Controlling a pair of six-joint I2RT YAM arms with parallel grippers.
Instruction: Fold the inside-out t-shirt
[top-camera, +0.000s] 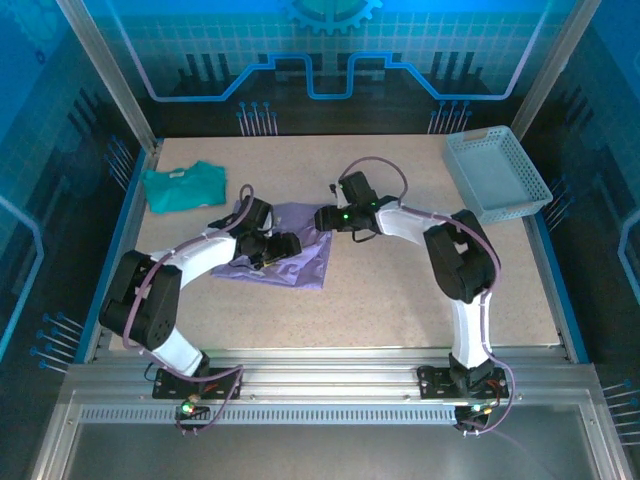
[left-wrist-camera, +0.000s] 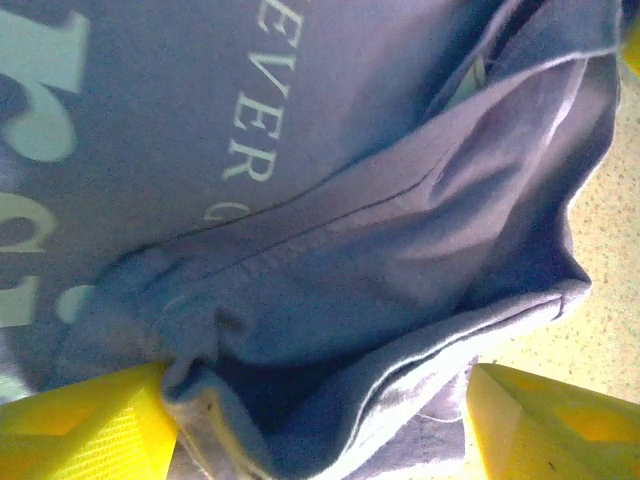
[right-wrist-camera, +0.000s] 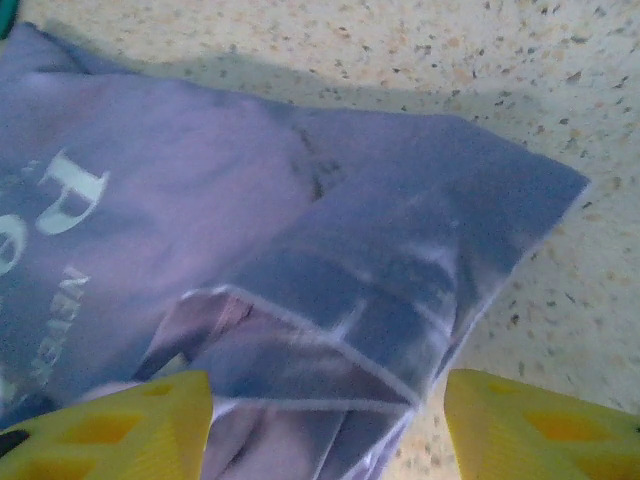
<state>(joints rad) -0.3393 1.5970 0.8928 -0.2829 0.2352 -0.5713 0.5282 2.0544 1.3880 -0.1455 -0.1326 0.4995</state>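
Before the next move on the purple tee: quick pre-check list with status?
1. Left gripper released: ok, jaws wide, though cloth bunches between them against one finger.
2. Right gripper released: ok, jaws wide above a folded corner.
3. T-shirt lying flat: not ok, rumpled with overlapping layers.
4. Right side out: cannot tell; white lettering shows, and so do stitched hems.
5. Teal shirt clear of the purple one: ok, table shows between them.
6. Basket out of the way: ok, at the far right corner of the table.

speckled table (top-camera: 400, 290), purple t-shirt (top-camera: 300, 262), teal shirt (top-camera: 185, 186), basket (top-camera: 497, 172)
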